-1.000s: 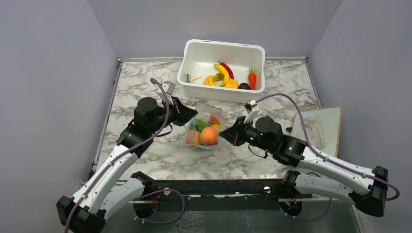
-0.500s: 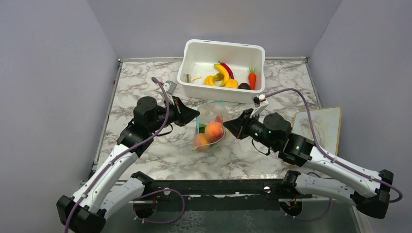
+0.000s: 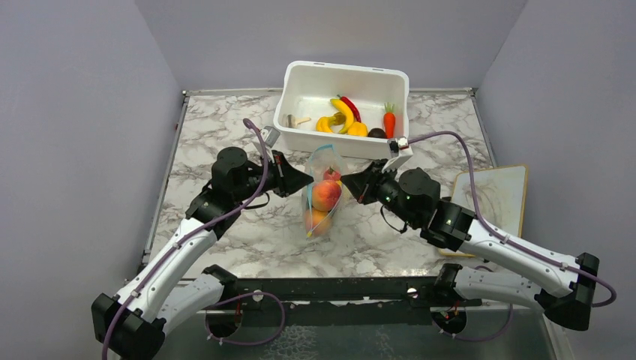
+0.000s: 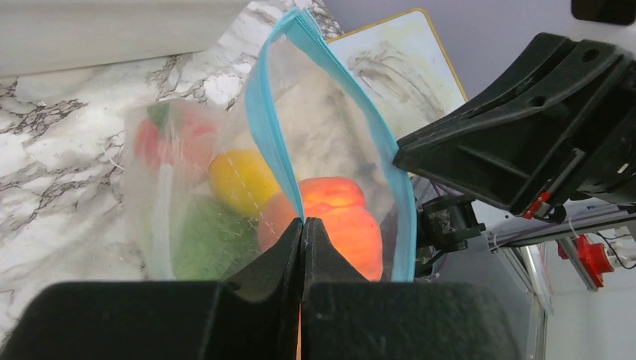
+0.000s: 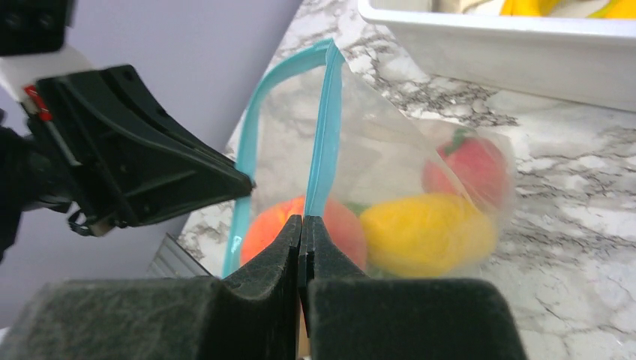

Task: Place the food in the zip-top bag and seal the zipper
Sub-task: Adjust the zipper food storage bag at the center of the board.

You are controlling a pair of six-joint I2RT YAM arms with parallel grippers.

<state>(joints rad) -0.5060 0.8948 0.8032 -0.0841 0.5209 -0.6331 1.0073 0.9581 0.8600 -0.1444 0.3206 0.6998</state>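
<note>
We see a marble table [image 3: 225, 135] with a white tub [image 3: 300, 82] at its far edge, holding a banana [image 3: 342, 112] and a carrot [image 3: 389, 123] among other toys. A pale board [image 3: 502, 191] lies at the table's right edge. Between the tub and our two arms, the clear bag [image 3: 324, 159] is held up by its mouth, tall and narrow, just in front of the tub. We cannot tell whether its bottom rests on the table. Inside it we make out a peach [image 4: 345, 217], a yellow fruit [image 4: 240, 180], a green lettuce [image 4: 206, 236] and a red-pink piece [image 4: 161, 142]. The blue zipper [image 5: 324, 127] is unsealed: its two halves bow apart and meet at the far end. Our left claw [image 4: 302, 225] is pinched tight on one half of the zipper. Our right claw [image 5: 301, 223] is pinched tight on the other, and the two tips face each other across the bag's mouth.
</note>
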